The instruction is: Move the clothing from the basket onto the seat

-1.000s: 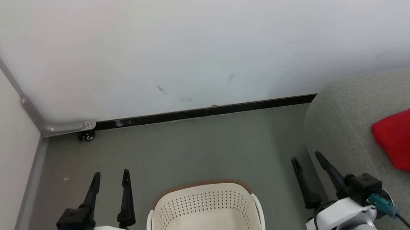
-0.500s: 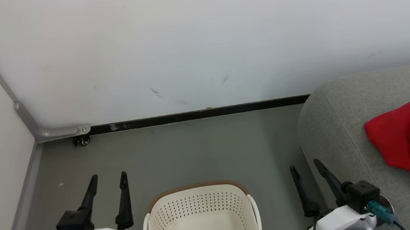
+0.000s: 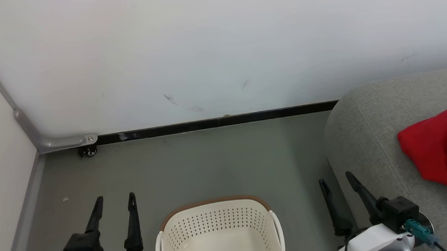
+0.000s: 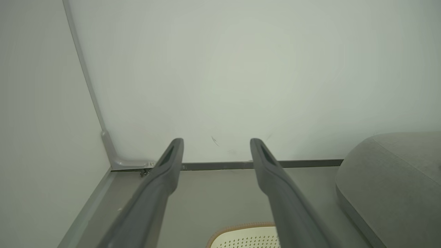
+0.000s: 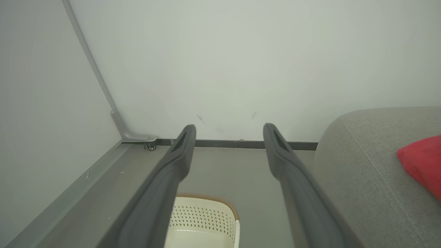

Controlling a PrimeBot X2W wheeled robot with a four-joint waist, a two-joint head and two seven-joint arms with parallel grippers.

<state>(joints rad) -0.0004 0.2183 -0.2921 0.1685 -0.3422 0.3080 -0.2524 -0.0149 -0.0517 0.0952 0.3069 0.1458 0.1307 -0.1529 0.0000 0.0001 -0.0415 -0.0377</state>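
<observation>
Clothing (image 3: 434, 150), red, lies on the grey seat (image 3: 367, 142) at the right. The basket (image 3: 220, 220) stands near on the floor (image 3: 210, 160), between left claw (image 3: 115, 197) and right claw (image 3: 335, 177); both gape, holding nothing.

Lab-like mock room: caster-mounted white partition (image 3: 205, 47), grey floor (image 3: 217, 159).

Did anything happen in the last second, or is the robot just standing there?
Barely. The left end effector and right end effector sank slightly toward the head view's bottom edge, drawing back; the view itself also shifted a little. Nothing was grabbed or released: both stayed open and empty. The clothing stayed on the seat, the basket on the floor.
</observation>
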